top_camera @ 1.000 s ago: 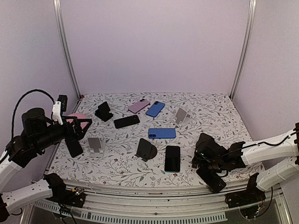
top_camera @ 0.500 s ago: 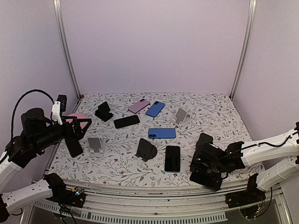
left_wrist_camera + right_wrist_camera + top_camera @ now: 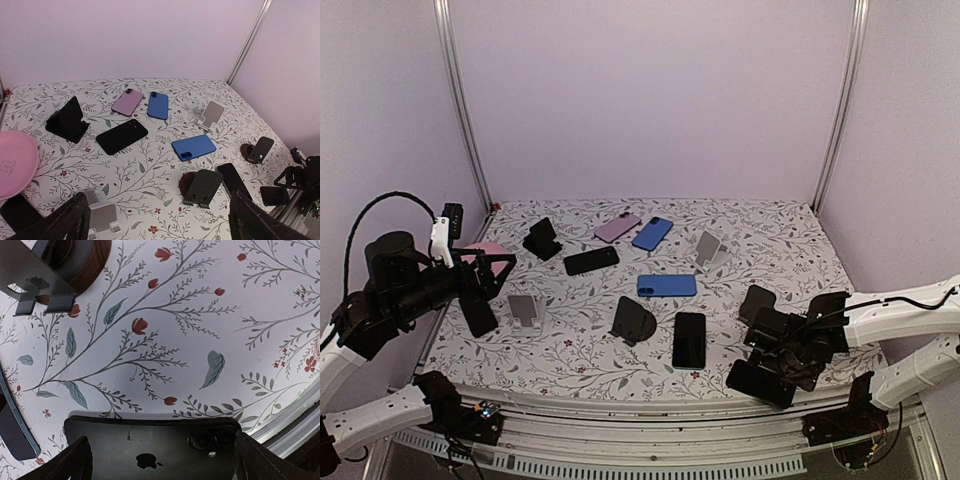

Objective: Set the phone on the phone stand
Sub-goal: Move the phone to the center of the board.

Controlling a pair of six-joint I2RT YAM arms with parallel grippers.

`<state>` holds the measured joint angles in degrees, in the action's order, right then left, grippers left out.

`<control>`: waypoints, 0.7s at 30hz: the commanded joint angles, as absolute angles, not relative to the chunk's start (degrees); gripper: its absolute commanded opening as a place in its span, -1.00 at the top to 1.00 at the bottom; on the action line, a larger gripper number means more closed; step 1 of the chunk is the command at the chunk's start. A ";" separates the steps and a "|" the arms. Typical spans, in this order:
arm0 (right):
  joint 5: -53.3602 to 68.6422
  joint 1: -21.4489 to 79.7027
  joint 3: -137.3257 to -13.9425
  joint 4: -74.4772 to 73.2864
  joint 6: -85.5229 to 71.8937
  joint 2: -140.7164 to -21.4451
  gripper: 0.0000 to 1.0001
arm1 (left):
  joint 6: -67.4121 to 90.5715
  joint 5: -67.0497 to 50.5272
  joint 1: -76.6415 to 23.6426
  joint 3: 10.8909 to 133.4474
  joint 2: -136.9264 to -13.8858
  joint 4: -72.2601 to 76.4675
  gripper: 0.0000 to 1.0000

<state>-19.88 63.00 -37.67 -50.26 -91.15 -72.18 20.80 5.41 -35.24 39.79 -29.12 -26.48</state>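
One black phone [image 3: 150,445], lying right under the wide-open right gripper [image 3: 162,457].
It lies flat on the flowered desk [image 3: 200,315] by the near edge, back up, logo and camera lens showing, its length spanning the gap between the spread fingers [image 3: 75,462]; contact cannot be told. Left gripper [image 3: 157,215] gapes too, holding nothing.

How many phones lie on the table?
7: lilac phone and blue phone at the back; black phone front-left of them; another black phone at the left edge by the pink plate; second blue phone at centre; screen-up phone nearer; dark phone at the near edge by the right gripper. Others may hide behind the arms.
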 commanded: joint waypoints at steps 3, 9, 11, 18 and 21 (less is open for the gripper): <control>-18.30 63.20 -38.16 -55.69 -98.66 -71.99 -0.98 | 20.65 5.45 -35.38 39.42 -28.59 -25.84 -0.93; -16.90 63.19 -32.15 -49.44 -100.52 -66.59 -0.98 | 20.64 5.30 -35.42 39.40 -28.62 -25.75 -0.93; -16.22 63.12 -31.21 -46.53 -99.63 -66.87 -0.98 | 20.57 5.25 -35.41 39.38 -28.57 -25.73 -0.93; -13.93 62.65 -31.55 -40.84 -97.15 -72.32 -0.98 | 20.65 5.47 -35.41 39.38 -28.60 -25.75 -0.93; -13.50 62.67 -32.39 -36.98 -95.55 -73.20 -0.98 | 20.65 5.47 -35.42 39.38 -28.63 -25.75 -0.93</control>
